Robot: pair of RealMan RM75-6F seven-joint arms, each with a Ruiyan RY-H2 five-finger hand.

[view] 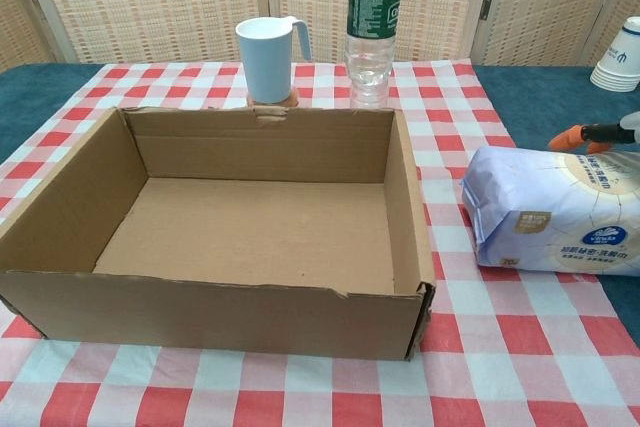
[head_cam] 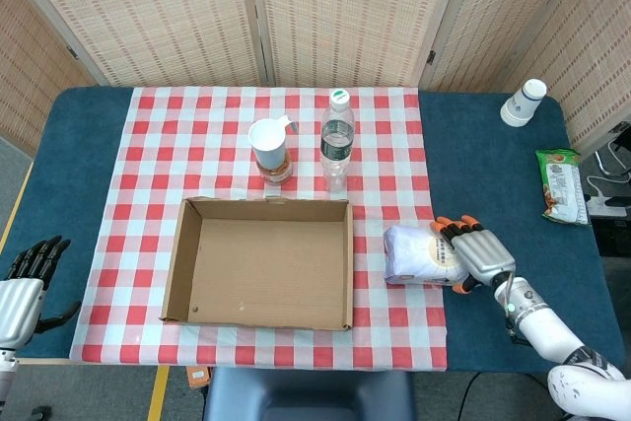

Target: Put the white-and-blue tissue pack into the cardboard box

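Right now the tissue pack lies on its side on the checked cloth, just right of the cardboard box and apart from its right wall. The right hand sits over the pack's right end, palm down, its orange-tipped fingers reaching leftward along the pack's far side, the thumb at its near side. The fingers lie side by side and extended, not curled; whether they touch the wrapper or stay just clear of it cannot be told. In the chest view only the fingertips show, at the far right edge above the pack.

The box stands open-topped in the middle of the cloth, its right wall between the pack and the box floor. Beyond the box's far wall stand a pale mug and, to its right, a clear water bottle with a green cap. A stack of paper cups lies at the far right corner of the blue table, and a green snack packet near the right edge.

The left hand rests at the near left edge, fingers spread, holding nothing.
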